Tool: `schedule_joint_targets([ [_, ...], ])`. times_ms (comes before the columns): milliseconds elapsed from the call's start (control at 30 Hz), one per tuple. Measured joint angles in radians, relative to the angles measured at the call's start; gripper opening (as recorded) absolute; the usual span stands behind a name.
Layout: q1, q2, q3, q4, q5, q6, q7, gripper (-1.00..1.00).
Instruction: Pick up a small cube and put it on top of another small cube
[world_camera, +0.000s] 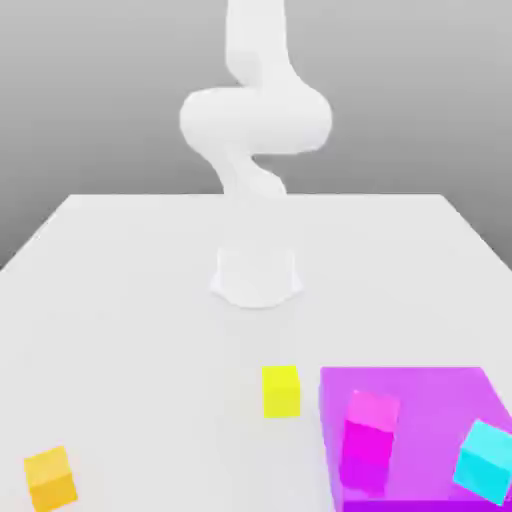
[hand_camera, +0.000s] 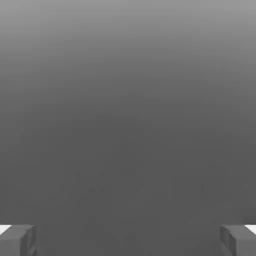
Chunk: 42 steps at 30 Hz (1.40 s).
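Observation:
In the exterior view a small yellow cube (world_camera: 281, 390) sits on the white table near the front, in the middle. A small orange cube (world_camera: 50, 477) lies at the front of the exterior view's left. A pink block (world_camera: 368, 440) and a cyan cube (world_camera: 487, 458) rest on a large purple block (world_camera: 430, 395) at the front right. The white arm (world_camera: 255, 130) rises from its base (world_camera: 256, 276) at the table's centre and bends upward out of the frame. In the hand view my gripper (hand_camera: 128, 240) stands open, its two grey fingertips (hand_camera: 17, 240) far apart with nothing between them, facing a plain grey background.
The white table (world_camera: 130, 290) spreads wide around the arm's base, with its far edge against a grey backdrop. The purple block takes up the front right corner.

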Motion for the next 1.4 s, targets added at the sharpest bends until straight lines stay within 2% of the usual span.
schedule_joint_targets([
  [600, -0.198, 0.659, -0.083, -0.003, 0.008, 0.205, 0.316, 0.0],
  [933, -0.287, 1.024, -0.131, -0.004, 0.094, 0.316, 0.432, 0.0],
  [1100, -0.323, 1.207, -0.102, 0.027, 0.142, 0.438, 0.417, 0.0],
  [1133, -0.327, 1.226, -0.097, 0.032, 0.146, 0.453, 0.414, -1.0],
  [1400, -0.323, 1.199, -0.103, 0.025, 0.139, 0.432, 0.42, -1.0],
])
